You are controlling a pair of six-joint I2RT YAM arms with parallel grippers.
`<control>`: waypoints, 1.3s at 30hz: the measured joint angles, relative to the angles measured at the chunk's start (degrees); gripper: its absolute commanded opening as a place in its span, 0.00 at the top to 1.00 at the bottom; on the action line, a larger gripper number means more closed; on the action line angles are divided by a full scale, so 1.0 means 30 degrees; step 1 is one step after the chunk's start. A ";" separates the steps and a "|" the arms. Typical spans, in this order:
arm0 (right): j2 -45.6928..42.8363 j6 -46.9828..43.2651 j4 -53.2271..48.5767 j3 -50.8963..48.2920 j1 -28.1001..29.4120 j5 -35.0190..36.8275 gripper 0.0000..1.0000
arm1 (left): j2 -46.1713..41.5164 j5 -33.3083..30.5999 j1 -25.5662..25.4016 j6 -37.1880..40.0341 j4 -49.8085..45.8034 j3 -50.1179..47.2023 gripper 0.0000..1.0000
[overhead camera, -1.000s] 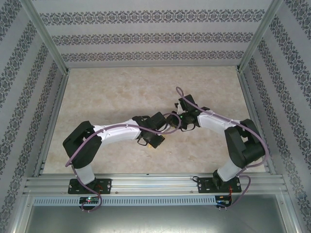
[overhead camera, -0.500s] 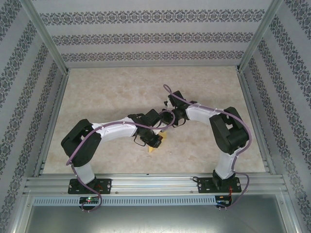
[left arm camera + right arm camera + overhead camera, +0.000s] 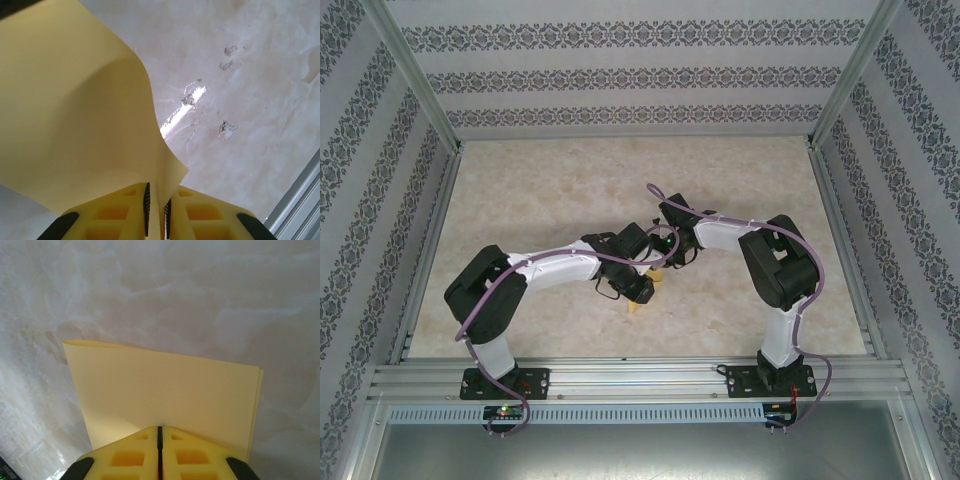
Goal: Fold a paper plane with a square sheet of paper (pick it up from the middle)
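Left wrist: the left gripper has its jaws barely parted around a curling sheet of paper; whether it grips is unclear. Right wrist: the right gripper pinches the sheet's doubled edge, the sheet lying ahead. From above, both meet mid-table, a yellow corner peeking beneath.

Near the middle of the table, paper pinched between two grippers. Left gripper on its near-left part, right gripper just behind, to the right, on another edge.
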 measured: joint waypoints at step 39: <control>0.0160 -0.0984 -0.0860 0.0495 -0.0007 0.0284 0.92 | 0.0284 -0.1545 0.0743 -0.0466 -0.0160 0.0226 0.93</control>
